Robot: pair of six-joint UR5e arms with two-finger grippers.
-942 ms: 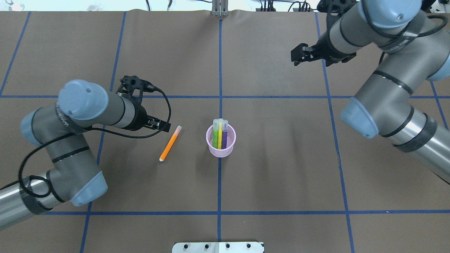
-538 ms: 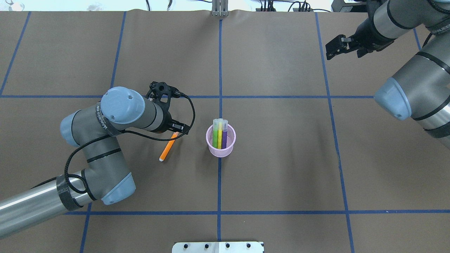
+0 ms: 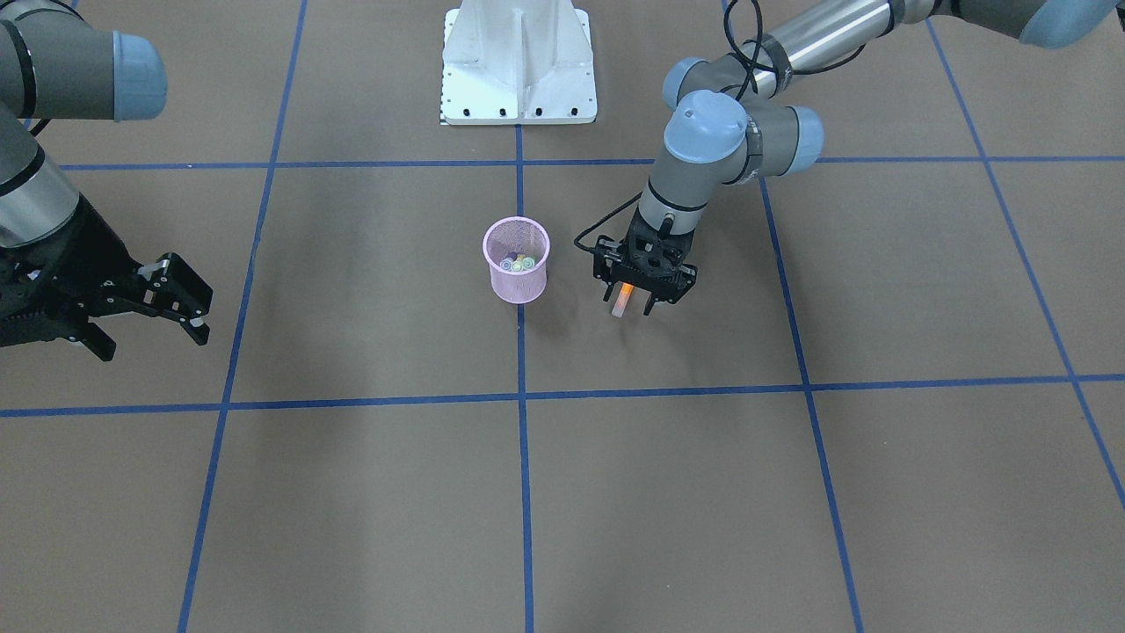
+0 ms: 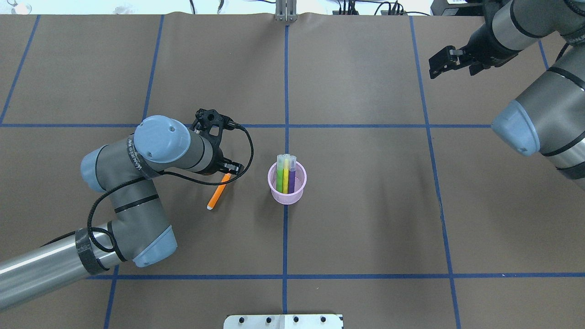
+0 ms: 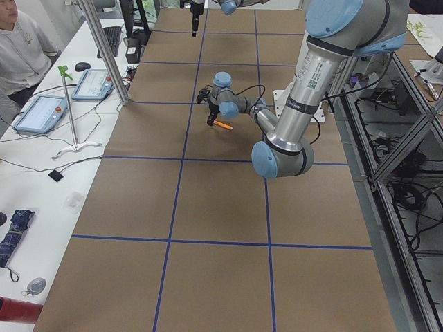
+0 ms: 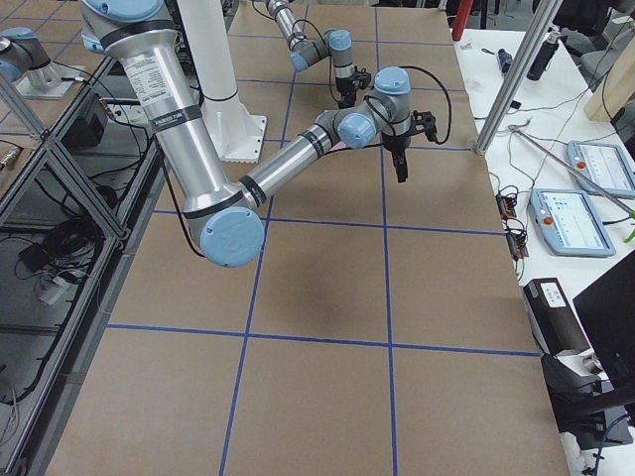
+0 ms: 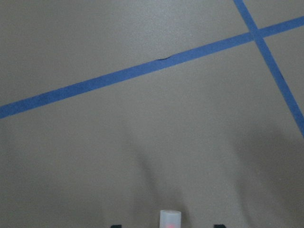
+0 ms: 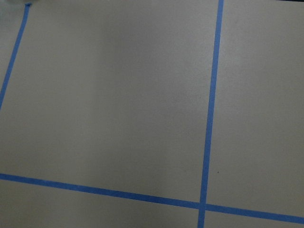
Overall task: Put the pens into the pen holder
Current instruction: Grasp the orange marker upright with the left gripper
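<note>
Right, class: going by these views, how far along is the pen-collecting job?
Done: the green pen, yellow pen and purple pen stand in the pen holder. In hand: the left end effector, open, straddles the capped end of the orange pen, which lies flat on the table. Left: grip, lift and drop it in the holder. The right end effector hangs aside, empty.

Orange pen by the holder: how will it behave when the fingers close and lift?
Probably stiff: the orange pen lies dead straight. Its round barrel could roll if one finger touches first. The left gripper straddles the capped end, not the middle, so the long tail may sag or pivot on lifting.
</note>
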